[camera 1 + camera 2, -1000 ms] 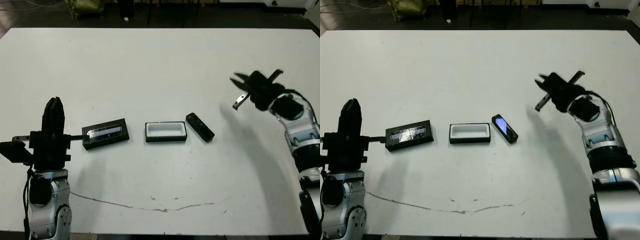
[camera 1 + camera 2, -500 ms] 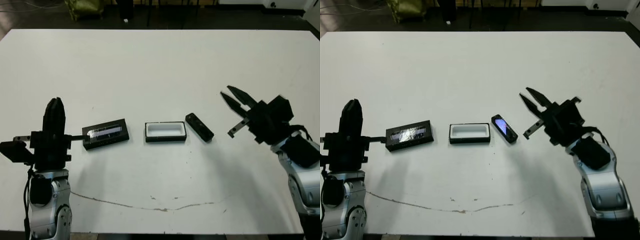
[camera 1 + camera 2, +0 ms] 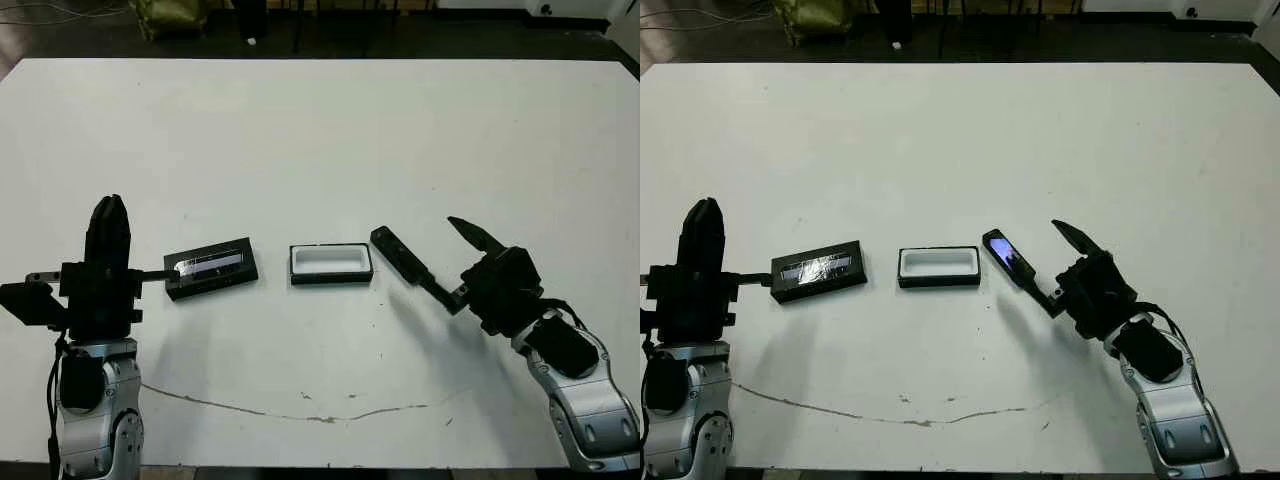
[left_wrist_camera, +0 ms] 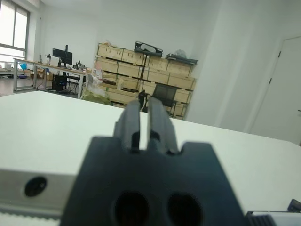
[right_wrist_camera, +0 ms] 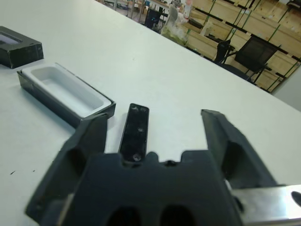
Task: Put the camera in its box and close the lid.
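Just right of the white-lined black box (image 3: 939, 267), the slim black bar-shaped camera (image 3: 1007, 258) lies diagonally; only the right eye view shows its bluish patch. Right gripper (image 5: 155, 136) gapes above and short of it; left gripper (image 4: 140, 121) closed.

My right pincer (image 5: 155, 136) is spread wide, the camera (image 5: 135, 132) lying beyond and below its fingers with bare table on both sides. The box (image 5: 63, 92) sits just beside the camera. The lid (image 3: 211, 267) lies beyond the box, apart from it.
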Available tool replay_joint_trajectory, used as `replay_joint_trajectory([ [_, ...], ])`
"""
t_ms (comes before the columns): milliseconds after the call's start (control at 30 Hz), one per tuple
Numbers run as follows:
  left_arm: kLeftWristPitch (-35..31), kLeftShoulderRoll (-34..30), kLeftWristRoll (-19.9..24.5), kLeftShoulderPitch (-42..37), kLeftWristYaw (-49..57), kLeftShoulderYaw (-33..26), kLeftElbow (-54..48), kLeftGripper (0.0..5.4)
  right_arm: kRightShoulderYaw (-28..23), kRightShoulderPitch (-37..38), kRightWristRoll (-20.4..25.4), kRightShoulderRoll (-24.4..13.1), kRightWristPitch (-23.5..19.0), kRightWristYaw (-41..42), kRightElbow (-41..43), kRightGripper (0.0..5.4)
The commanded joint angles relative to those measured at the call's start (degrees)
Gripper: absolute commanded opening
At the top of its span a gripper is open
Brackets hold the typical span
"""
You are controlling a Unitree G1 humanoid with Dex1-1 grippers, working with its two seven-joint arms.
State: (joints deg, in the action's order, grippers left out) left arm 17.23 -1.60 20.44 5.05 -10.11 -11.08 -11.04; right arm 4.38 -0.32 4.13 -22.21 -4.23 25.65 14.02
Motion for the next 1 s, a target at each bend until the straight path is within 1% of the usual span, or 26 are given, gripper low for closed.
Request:
replay_joint_trajectory([
  [33,-1.3,0.3,0.4,1.1,0.0,0.1,0.4,0.00,0.6,0.4,-0.7,-0.5,-1.9,0.8,-2.8,5.01],
  [100,-1.5,0.4,0.8,1.1,0.0,0.1,0.3,0.00,0.9,0.3,-0.7,-0.4,-2.8,1.0,-3.1,5.38],
  [267,-1.0,0.3,0.0,1.1,0.0,0.1,0.4,0.00,1.1,-0.2,-0.6,0.1,-5.1,0.8,-2.8,5.38],
  [367,-1.1,0.3,0.0,1.2,0.1,0.1,0.3,0.00,1.2,-1.1,0.4,0.0,-7.0,1.7,-2.8,5.38],
  [567,-1.0,0.3,-0.3,1.2,0.2,0.1,0.4,0.00,0.9,-2.8,2.3,-0.4,-12.1,3.0,-1.7,5.38],
  [700,-1.0,0.2,0.6,1.0,-0.6,-0.1,0.8,0.00,0.8,-3.8,2.7,0.0,-14.4,2.8,-1.3,5.38],
  [767,-1.0,0.2,0.7,1.1,-0.7,-0.1,0.8,0.00,1.1,-4.5,2.8,0.0,-16.2,2.7,-1.1,5.38],
  [833,-1.3,0.2,0.6,1.2,-0.6,0.0,0.5,0.00,1.5,-5.1,3.1,-0.1,-18.9,2.8,-0.3,5.38],
  [900,-1.6,0.3,0.8,1.3,-0.5,0.1,0.3,0.00,2.0,-5.8,3.0,-0.4,-23.5,2.5,2.0,5.38],
  [933,-1.3,0.3,0.6,1.2,-0.6,0.1,0.4,0.00,2.4,-6.1,2.6,-0.7,-25.0,2.4,3.1,5.38],
  [967,-1.3,0.4,0.2,1.2,-0.3,0.1,0.3,0.00,2.7,-6.3,2.4,-1.0,-26.2,2.4,4.0,5.38],
  [1000,-1.2,0.4,-0.1,1.2,-0.2,0.1,0.4,0.00,3.0,-6.3,2.0,-1.1,-26.2,2.5,4.2,5.36],
])
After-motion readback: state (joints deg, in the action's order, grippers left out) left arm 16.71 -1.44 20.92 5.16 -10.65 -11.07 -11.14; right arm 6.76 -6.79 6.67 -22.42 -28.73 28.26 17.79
